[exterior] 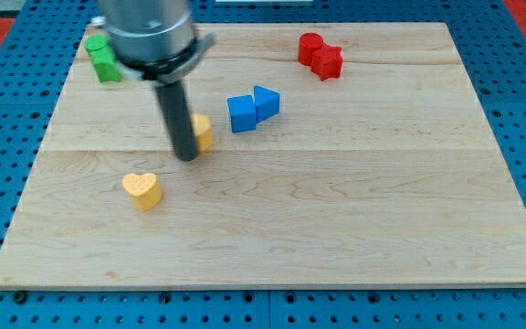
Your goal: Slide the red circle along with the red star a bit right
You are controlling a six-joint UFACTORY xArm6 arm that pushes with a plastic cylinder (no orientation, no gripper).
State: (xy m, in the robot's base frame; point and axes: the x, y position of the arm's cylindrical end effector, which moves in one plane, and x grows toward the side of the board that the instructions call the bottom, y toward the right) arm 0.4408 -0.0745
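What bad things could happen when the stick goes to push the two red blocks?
1. My tip touches a yellow block, far from the red circle and red star. Moving off, it might drag the yellow block along.
2. The blue blocks sit roughly between, so a straight path could knock them.
3. The red pair touch; an off-centre push might split them.

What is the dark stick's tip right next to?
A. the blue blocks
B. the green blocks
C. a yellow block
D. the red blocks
C: my tip stands right beside the small yellow block, partly hiding it, while the red circle block and red star block sit far off at the view's top right.
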